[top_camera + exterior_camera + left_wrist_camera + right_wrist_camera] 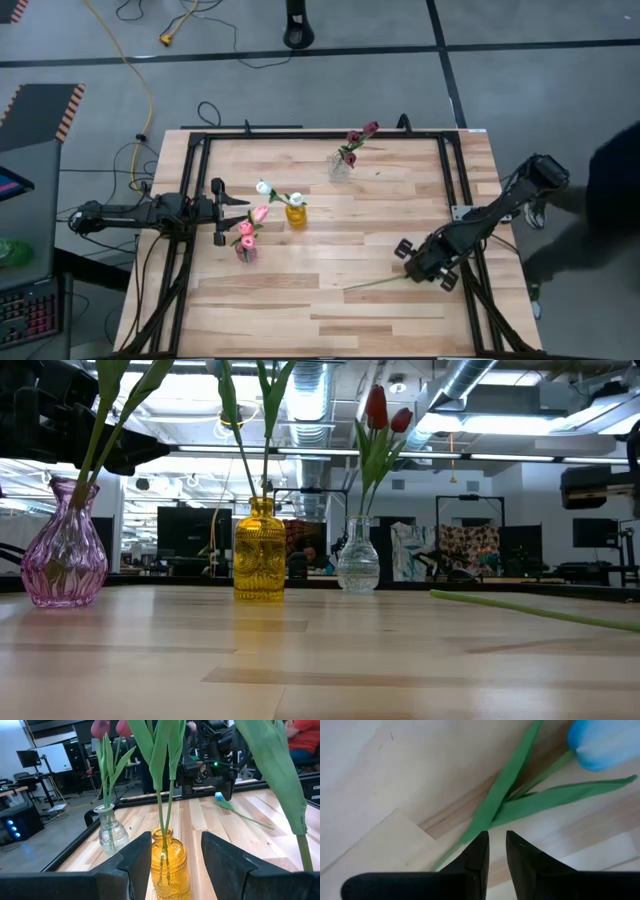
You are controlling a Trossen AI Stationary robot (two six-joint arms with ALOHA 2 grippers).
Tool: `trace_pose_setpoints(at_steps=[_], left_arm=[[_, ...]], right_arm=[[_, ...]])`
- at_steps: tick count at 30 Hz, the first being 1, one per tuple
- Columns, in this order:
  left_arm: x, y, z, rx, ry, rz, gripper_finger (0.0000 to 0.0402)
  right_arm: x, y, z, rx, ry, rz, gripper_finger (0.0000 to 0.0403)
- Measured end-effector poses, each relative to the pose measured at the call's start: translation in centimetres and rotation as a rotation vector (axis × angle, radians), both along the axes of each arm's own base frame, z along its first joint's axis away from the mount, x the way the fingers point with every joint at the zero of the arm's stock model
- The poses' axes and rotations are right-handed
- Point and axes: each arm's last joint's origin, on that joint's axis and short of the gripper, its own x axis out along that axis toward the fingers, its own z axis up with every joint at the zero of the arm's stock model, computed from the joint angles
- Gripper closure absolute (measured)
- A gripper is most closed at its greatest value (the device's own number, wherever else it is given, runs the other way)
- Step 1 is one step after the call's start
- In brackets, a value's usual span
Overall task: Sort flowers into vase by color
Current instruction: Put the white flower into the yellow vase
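Note:
Three vases stand on the wooden table: a pink vase [245,250] with pink flowers, a yellow vase [296,214] with white flowers, and a clear vase [340,166] with dark red flowers [385,412]. One flower [375,283] lies flat on the table at the right, its pale head [604,742] and green leaves [540,800] showing in the right wrist view. My right gripper [497,845] points steeply down over its stem, fingers a narrow gap apart with nothing between them. My left gripper [225,213] waits level at the left, open, facing the yellow vase [170,865]. My right gripper comes at the lying flower from above, at the lower end of a leaf [470,837] where it meets the stem. One fingertip [477,852] covers that spot, so I cannot tell whether it touches. The flower lies flat on the table.
A black metal frame [455,170] runs around the table top. A person in dark clothes [610,200] stands at the table's right edge. Bare wood lies between the vases and the lying flower and along the near edge.

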Motion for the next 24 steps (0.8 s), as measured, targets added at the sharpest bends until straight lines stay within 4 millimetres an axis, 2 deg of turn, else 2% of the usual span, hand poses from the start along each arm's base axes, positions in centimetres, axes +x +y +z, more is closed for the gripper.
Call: trace_pose_setpoints(at_steps=[16,20,24], left_arm=[[0.0,0.0,0.0,-0.001,0.0,0.0,0.024],[0.0,0.0,0.0,-0.001,0.0,0.0,0.024],[0.0,0.0,0.0,-0.001,0.0,0.0,0.024]], right_arm=[[0.8,0.4,-1.2,0.014,0.043,-0.139,0.0308],[0.8,0.4,-1.3,0.024,0.056,-0.197,0.0289],[0.8,0.4,-1.3,0.023,0.055,-0.194,0.025]])
